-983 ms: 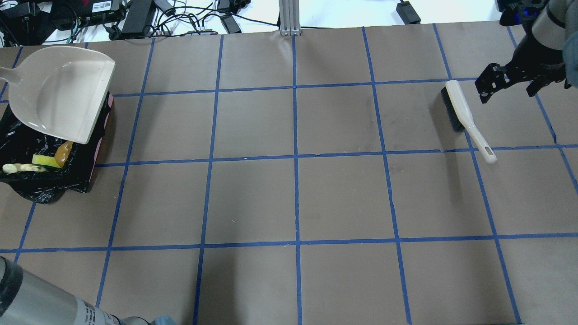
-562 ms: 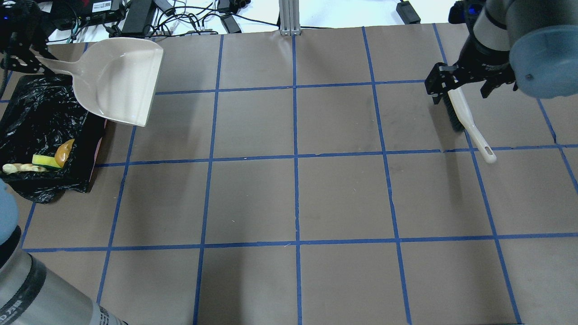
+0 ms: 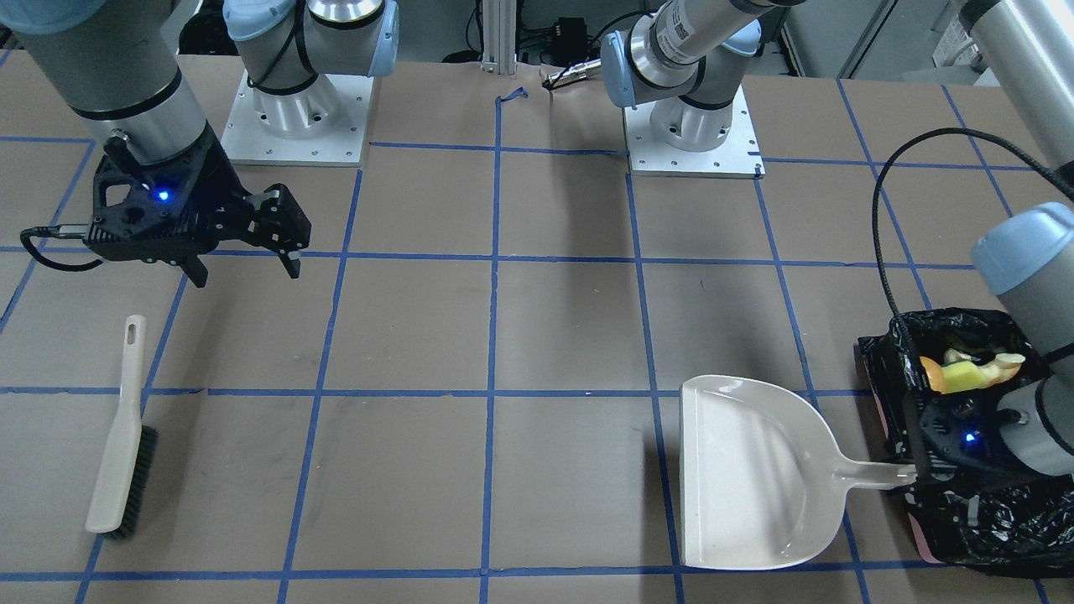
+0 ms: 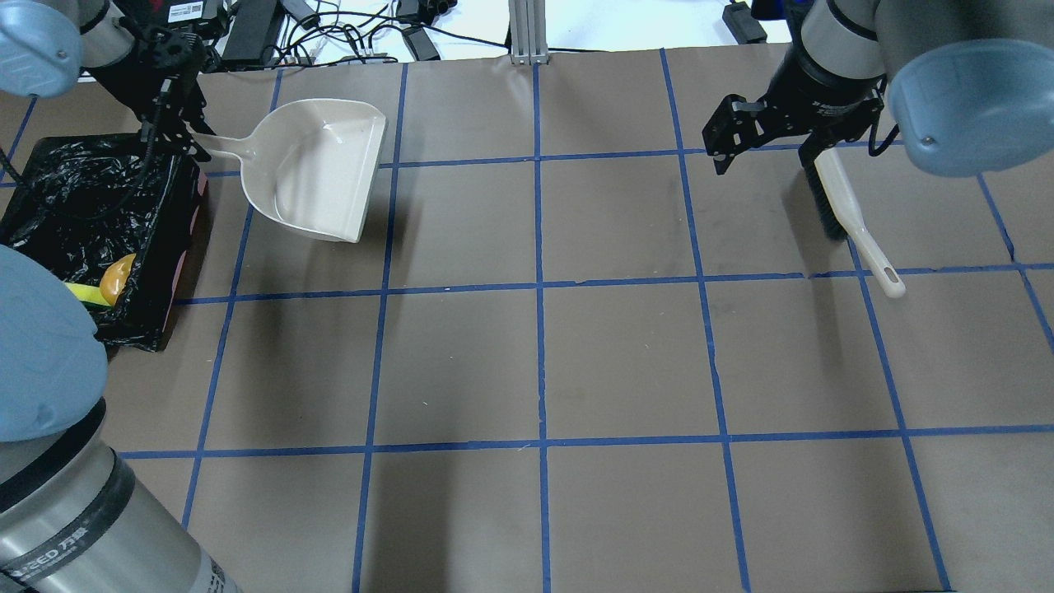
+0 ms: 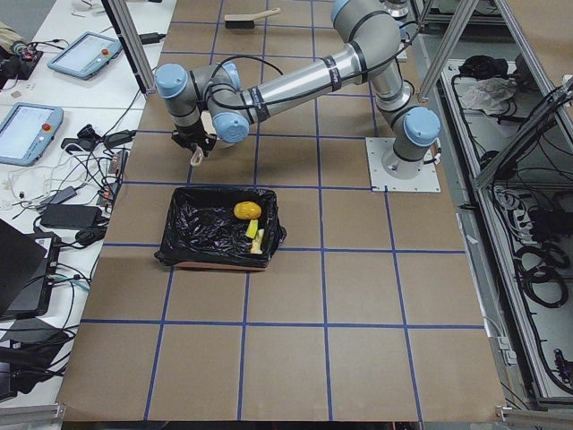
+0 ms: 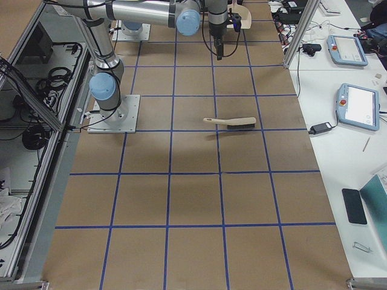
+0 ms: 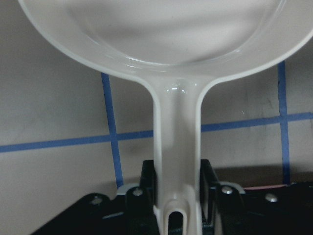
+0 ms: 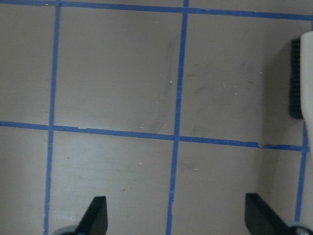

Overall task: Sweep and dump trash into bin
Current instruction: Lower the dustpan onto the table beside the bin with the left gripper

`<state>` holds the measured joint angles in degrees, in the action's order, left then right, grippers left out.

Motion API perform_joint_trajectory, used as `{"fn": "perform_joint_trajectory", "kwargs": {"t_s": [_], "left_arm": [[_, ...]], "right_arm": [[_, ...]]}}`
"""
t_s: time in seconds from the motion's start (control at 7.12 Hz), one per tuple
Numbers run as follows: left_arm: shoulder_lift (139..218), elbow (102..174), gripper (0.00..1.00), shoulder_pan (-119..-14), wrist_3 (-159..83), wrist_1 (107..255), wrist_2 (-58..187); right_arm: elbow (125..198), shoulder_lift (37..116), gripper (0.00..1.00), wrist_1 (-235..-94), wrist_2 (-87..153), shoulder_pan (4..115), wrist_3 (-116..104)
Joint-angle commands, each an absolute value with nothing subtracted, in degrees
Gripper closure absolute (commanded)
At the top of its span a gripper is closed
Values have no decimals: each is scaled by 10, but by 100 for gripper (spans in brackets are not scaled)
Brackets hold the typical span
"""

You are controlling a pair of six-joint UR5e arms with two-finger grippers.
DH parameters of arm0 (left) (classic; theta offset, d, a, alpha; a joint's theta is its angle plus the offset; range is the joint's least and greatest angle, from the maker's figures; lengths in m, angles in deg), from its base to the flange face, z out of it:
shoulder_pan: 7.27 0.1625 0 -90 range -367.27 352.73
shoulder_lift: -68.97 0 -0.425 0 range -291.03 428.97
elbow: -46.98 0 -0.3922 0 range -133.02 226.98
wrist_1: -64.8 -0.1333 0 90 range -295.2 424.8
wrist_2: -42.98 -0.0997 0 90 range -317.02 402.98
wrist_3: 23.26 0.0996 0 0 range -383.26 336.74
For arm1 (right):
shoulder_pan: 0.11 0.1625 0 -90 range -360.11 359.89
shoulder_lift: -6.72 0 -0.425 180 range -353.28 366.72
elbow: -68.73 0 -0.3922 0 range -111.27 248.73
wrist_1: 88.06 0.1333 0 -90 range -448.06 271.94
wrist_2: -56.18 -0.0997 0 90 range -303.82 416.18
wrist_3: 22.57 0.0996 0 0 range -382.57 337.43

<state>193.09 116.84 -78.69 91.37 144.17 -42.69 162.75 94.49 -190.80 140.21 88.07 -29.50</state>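
Note:
The bin (image 4: 82,198) with its black bag stands at the table's left edge, at the right in the front view (image 3: 982,520), and also seen in the left side view (image 5: 201,224). Inside lie the golden-brown potato lump (image 3: 930,373), the yellow-green sponge wedge (image 3: 961,379) and the shrimp (image 3: 1004,364). In the overhead view my left arm hides the shrimp. My left gripper (image 4: 177,136) is shut on the handle of the empty beige dustpan (image 4: 321,169), held low beside the bin. My right gripper (image 4: 764,152) is open and empty, just left of the brush (image 4: 840,198).
The beige brush with black bristles lies flat on the table at the right (image 3: 117,453). Cables and power supplies (image 4: 329,33) lie past the far edge. Blue tape lines grid the brown table. Both arm bases (image 3: 294,109) stand at the robot's side.
My left gripper has carried the dustpan off the bin, rightward and down onto the table side. My right gripper has moved left, from right of the brush across its head.

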Motion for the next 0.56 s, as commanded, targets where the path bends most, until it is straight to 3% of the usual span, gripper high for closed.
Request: {"fn": "perform_joint_trajectory", "kwargs": {"t_s": [0.0,0.42], "left_arm": [[1944,1193,100,-813,875,1439,-431],[1947,1224,100,-828,863,1389,-446]], "right_arm": [[1630,953,0,-1877,1387,882,-301],[1631,961,0,-1840,1452,885,-291]]}}
